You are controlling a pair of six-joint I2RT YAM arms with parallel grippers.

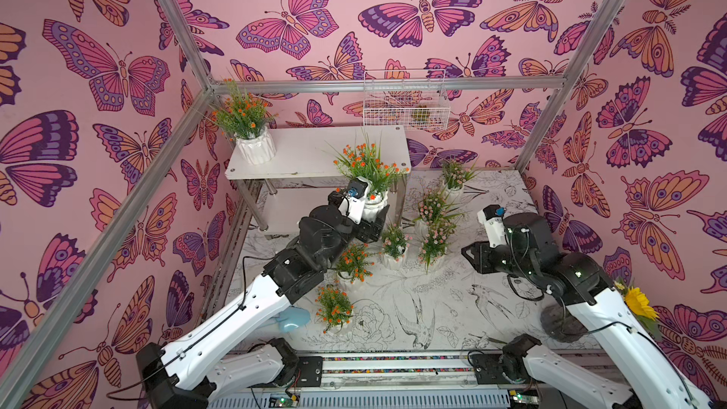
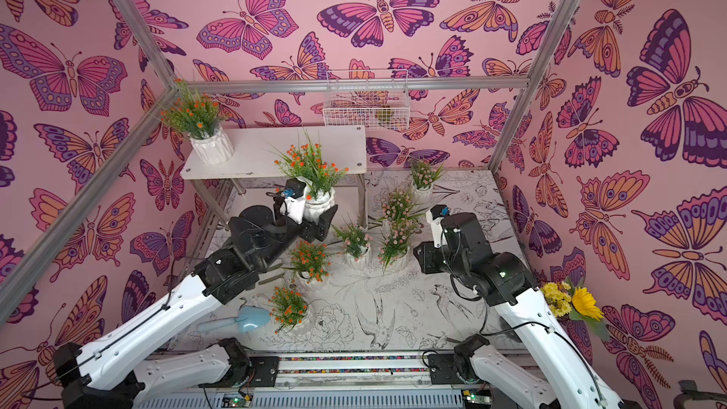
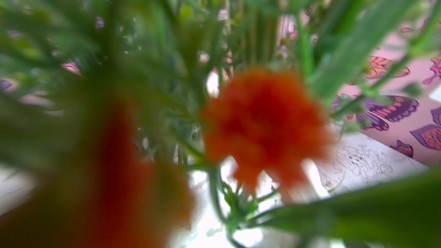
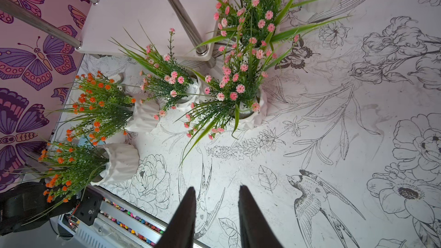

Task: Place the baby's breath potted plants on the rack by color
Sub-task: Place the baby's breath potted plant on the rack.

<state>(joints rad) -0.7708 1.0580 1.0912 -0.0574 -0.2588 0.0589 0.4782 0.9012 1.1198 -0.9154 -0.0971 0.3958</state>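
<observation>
My left gripper (image 1: 369, 216) is shut on the white ribbed pot of an orange baby's breath plant (image 1: 368, 165), held in the air by the front right corner of the rack (image 1: 314, 151). In the left wrist view only blurred orange flowers (image 3: 260, 120) and green sprigs show; the jaws are hidden. One orange plant (image 1: 251, 131) stands at the far left of the rack's top shelf. Two orange plants (image 1: 354, 265) (image 1: 334, 308) and several pink ones (image 1: 395, 243) (image 4: 238, 84) stand on the table. My right gripper (image 4: 216, 188) hangs open and empty over the table at the right.
A white wire basket (image 1: 405, 100) hangs on the back wall above the rack. A pale blue trowel (image 1: 293, 318) lies under the left arm. A yellow sunflower bunch (image 1: 639, 302) in a dark pot (image 1: 558, 324) stands at the front right by the right arm.
</observation>
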